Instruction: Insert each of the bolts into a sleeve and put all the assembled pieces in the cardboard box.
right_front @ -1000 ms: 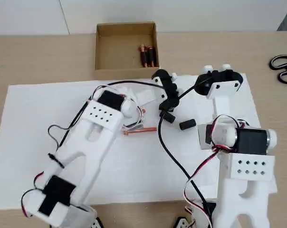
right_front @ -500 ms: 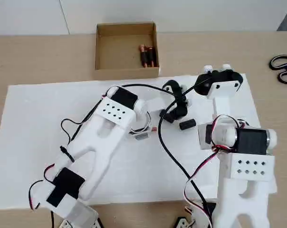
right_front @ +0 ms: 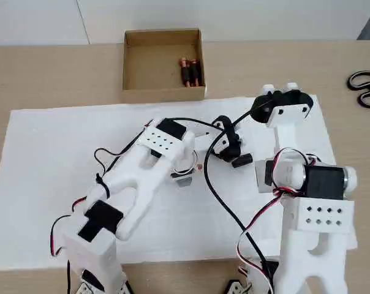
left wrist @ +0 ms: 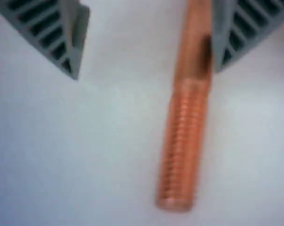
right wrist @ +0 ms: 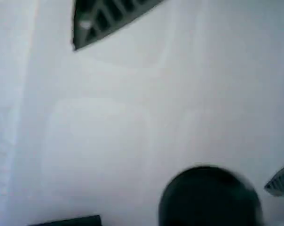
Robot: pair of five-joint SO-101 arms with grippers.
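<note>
A copper bolt lies on the white sheet. My left gripper stands open over it, and the bolt's plain end sits close against one grey finger. In the high view the left gripper points down at mid-table, with a bit of the bolt showing beside it. A black sleeve lies just to its right. My right gripper hangs open above the sheet, with a black sleeve near it. The cardboard box at the back holds assembled pieces.
Black scissors lie on the wooden table at the far right. The left arm's black camera and the right arm's cable hang over the spot between bolt and sleeve. The right arm stands at the sheet's right side.
The left arm has swung right and come down over the bolt, which now lies between its fingers. The right arm has kept still.
</note>
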